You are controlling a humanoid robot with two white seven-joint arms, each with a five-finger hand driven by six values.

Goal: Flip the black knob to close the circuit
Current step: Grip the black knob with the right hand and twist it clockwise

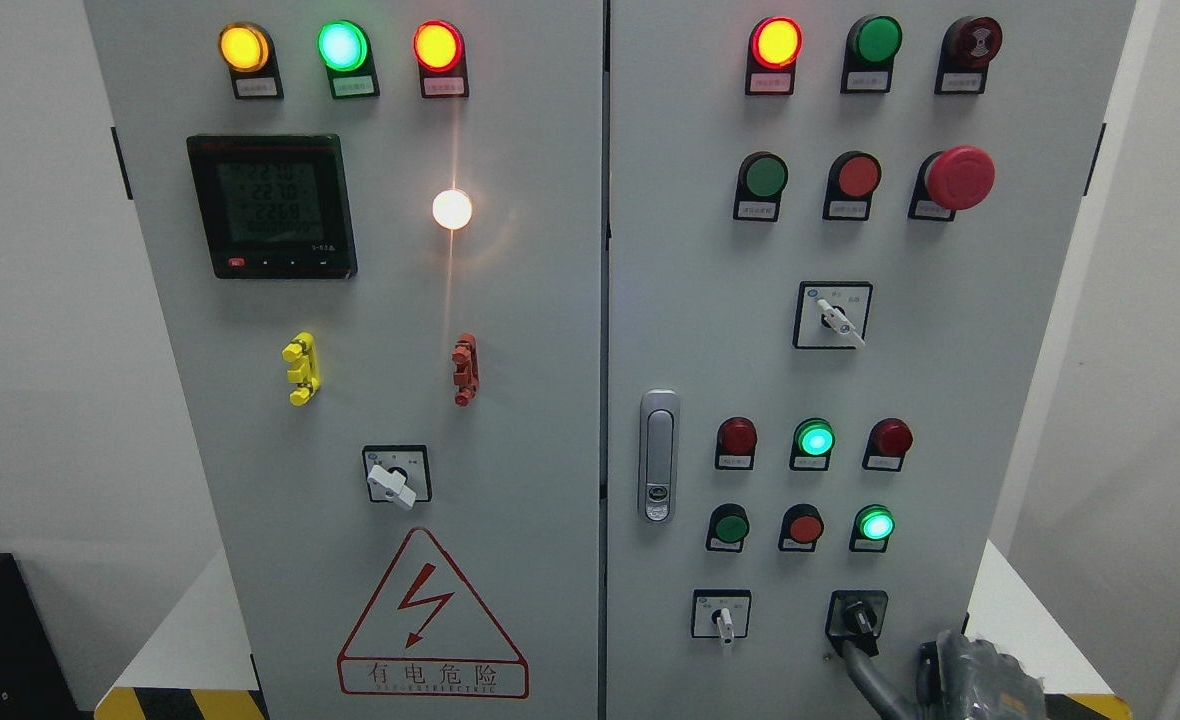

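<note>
We find the small black rotary knob (858, 618) at the lower right of the grey metal cabinet door (850, 330), its handle pointing down and slightly right (a white-handled selector switch (722, 618) sits just left of it). Our grey right hand (875, 665) rises from the bottom edge, one finger (862, 668) touching the knob's underside; whether it grips, we cannot tell.

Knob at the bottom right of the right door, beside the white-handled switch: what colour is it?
Black: the black rotary knob on its black square plate, seen in the head view.
</note>
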